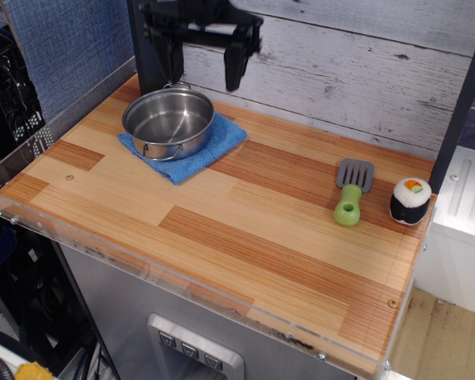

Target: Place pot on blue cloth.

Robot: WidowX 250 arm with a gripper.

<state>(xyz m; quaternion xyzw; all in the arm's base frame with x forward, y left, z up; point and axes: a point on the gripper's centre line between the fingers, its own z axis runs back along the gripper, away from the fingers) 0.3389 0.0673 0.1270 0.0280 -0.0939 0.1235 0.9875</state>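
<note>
**A:** Where is the pot (pixel 169 123)?

**B:** It sits upright on the blue cloth (pixel 191 152), at the back left of the wooden tabletop (pixel 245 214). It covers most of the towel; blue shows along the front and right sides and at the front corner. One wire loop handle faces the front, the other points toward the back wall. The inside is bare steel.

**A:** And the gripper (pixel 201 54)?

**B:** It hangs above the pot's far rim, well clear of it, touching nothing. Its two black fingers (pixel 234 70) point down and stand wide apart with only air between them, so it is spread and grips nothing. The top of the arm is cut off by the edge of the view.

**A:** What else is on the table?

**B:** Far to the right, well apart from the pot, lies a toy spatula (pixel 351 193) with a green handle and a grey slotted blade, blade toward the wall. Just beside it, at the right edge, stands a plush sushi roll (pixel 410 199), black around the sides, white on top with an orange centre. Behind everything runs a whitewashed plank wall (pixel 356 63), and a blue-grey fabric panel (pixel 63 47) stands at the left.
</note>
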